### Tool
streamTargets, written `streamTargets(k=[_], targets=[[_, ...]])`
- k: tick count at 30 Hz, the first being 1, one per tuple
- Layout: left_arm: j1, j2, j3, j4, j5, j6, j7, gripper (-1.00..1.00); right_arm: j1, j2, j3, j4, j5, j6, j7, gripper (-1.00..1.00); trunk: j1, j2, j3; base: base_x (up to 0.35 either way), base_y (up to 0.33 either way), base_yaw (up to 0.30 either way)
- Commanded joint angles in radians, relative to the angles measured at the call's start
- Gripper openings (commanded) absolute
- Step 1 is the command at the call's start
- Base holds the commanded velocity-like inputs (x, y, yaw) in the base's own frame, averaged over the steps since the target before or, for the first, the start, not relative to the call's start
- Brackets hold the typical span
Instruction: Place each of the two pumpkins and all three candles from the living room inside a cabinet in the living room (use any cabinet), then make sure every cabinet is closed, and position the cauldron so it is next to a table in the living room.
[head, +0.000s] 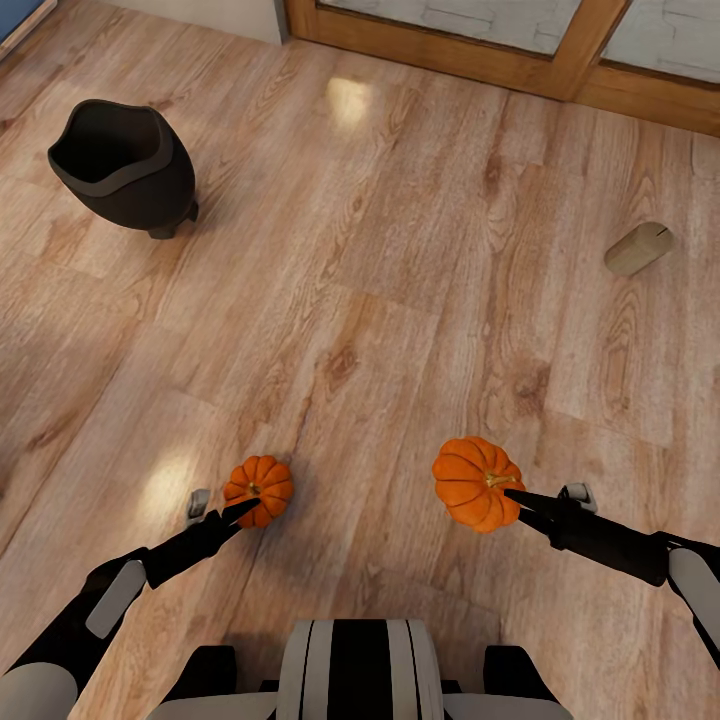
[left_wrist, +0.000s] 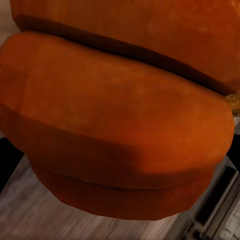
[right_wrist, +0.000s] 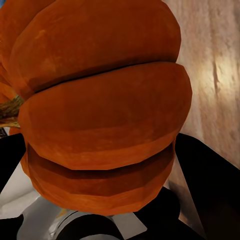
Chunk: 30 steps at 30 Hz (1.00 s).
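Observation:
Both arms hold pumpkins above the wooden floor. My left gripper (head: 246, 507) is shut on the smaller pumpkin (head: 259, 489) with a dark stem, whose orange ribs press close to the left wrist camera (left_wrist: 115, 125). My right gripper (head: 512, 500) is shut on the larger pumpkin (head: 477, 482) with a yellowish stem; its ribs (right_wrist: 100, 110) sit between black fingers (right_wrist: 205, 180). The black cauldron (head: 126, 165) stands on the floor at the far left. One beige candle (head: 638, 248) stands upright at the far right.
A wooden door frame with glass panes (head: 470, 45) runs along the far edge. The plank floor (head: 360, 300) stretches open between the cauldron and the candle. My trunk (head: 350, 670) shows at the lower edge.

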Motion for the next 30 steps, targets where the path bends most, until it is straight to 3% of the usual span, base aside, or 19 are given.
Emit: streamTargets(k=[1, 5, 6, 30], targets=[[0.000, 0.000, 0.001, 0.000, 0.005, 0.007, -0.001, 1.00, 0.000, 0.000, -0.001, 0.000, 0.002, 0.004, 0.004, -1.00, 0.000, 0.000, 0.000, 0.000, 0.000, 0.000], [0.000, 0.000, 0.002, 0.000, 0.005, 0.007, -0.001, 1.00, 0.000, 0.000, -0.001, -0.001, 0.003, 0.004, 0.004, -1.00, 0.000, 0.000, 0.000, 0.000, 0.000, 0.000], [0.000, 0.000, 0.002, 0.000, 0.005, 0.007, -0.001, -1.00, 0.000, 0.000, -0.001, -0.001, 0.003, 0.004, 0.004, -1.00, 0.000, 0.000, 0.000, 0.000, 0.000, 0.000], [0.000, 0.002, 0.004, 0.000, 0.007, 0.007, -0.002, -1.00, 0.000, 0.000, 0.000, 0.000, 0.003, 0.004, 0.004, -1.00, 0.000, 0.000, 0.000, 0.000, 0.000, 0.000]])
